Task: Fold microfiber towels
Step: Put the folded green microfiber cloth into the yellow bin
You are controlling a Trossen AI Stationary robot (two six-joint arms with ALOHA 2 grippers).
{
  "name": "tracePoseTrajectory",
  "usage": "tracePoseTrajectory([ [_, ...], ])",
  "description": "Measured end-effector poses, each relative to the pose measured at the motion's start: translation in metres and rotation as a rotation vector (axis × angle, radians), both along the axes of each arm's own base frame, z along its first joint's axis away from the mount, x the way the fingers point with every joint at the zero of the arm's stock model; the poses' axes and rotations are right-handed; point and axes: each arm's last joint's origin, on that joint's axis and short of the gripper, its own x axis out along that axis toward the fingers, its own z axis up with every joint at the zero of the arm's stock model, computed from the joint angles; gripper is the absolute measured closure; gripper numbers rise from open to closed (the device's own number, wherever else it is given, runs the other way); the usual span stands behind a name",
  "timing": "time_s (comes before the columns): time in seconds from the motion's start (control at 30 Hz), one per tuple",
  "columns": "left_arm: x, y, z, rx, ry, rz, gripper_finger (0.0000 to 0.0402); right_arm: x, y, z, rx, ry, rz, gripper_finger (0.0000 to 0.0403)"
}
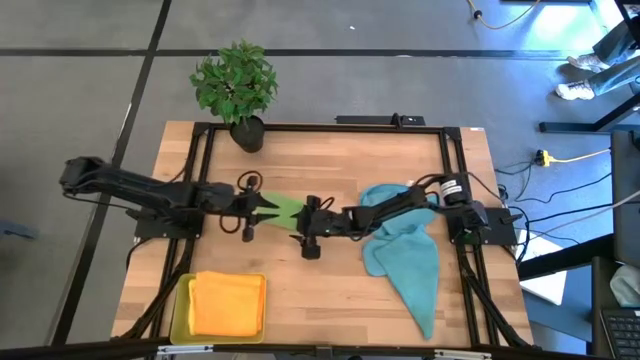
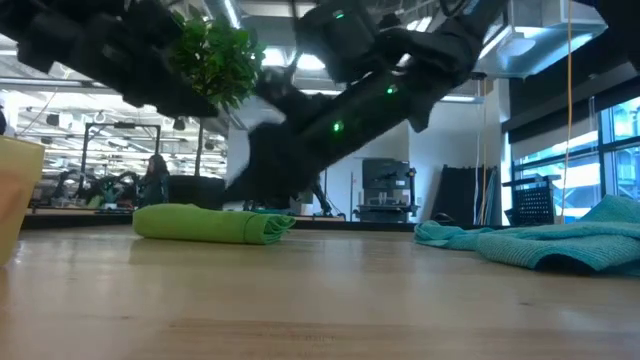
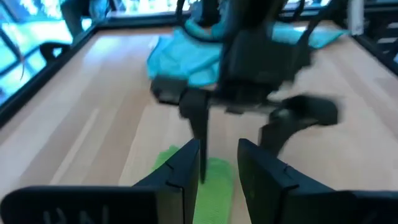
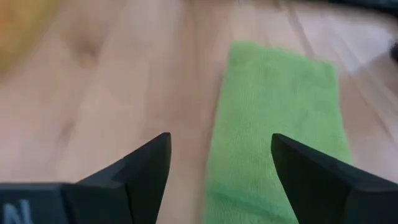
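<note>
The wooden bench [image 1: 330, 290] fills the middle of the high view. A teal-blue towel [image 1: 405, 255] lies crumpled right of centre, trailing toward the lower right. At the lower left an orange towel [image 1: 227, 303] sits folded in a yellow tray [image 1: 179, 310]. A potted plant [image 1: 236, 88] stands at the upper left edge. At centre lies the green towel [image 1: 281, 209], folded into a narrow strip. The left gripper [image 1: 262, 203] moves above its left end, fingers [image 3: 180, 171] narrowly parted, clear of the cloth. The right gripper [image 1: 303, 226] hovers at the strip's right end, fingers [image 4: 149, 165] spread wide, holding nothing.
</note>
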Motion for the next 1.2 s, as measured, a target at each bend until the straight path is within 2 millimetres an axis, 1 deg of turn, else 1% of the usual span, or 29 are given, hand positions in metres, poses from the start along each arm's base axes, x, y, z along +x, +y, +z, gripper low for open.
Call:
tracePoseTrajectory([
  [0.1, -0.007, -0.003, 0.002, 0.002, -0.036, -0.025, 0.0302, 0.008, 0.000, -0.004, -0.038, 0.067, -0.025, 0.0126],
  [0.23, -0.014, -0.007, 0.003, -0.004, -0.066, -0.052, 0.0302, 0.016, 0.000, -0.003, -0.082, 0.090, -0.053, 0.0126],
  [0.47, -0.021, -0.007, -0.006, 0.026, -0.083, -0.064, 0.0302, 0.014, 0.003, -0.007, -0.092, 0.121, -0.042, 0.0125],
  [0.63, -0.028, -0.006, -0.005, 0.022, -0.154, -0.065, 0.0302, 0.014, 0.005, -0.012, -0.096, 0.139, -0.036, 0.0125],
  [0.8, -0.033, -0.005, -0.006, 0.008, -0.182, -0.064, 0.0302, 0.013, 0.005, -0.019, -0.094, 0.157, -0.039, 0.0125],
  [1.07, -0.034, -0.005, -0.007, -0.002, -0.185, -0.061, 0.0302, 0.013, -0.002, -0.021, -0.121, 0.181, -0.075, 0.0126],
  [1.2, -0.034, -0.005, -0.007, -0.019, -0.186, -0.056, 0.0302, 0.012, -0.006, -0.022, -0.123, 0.198, -0.083, 0.0138],
])
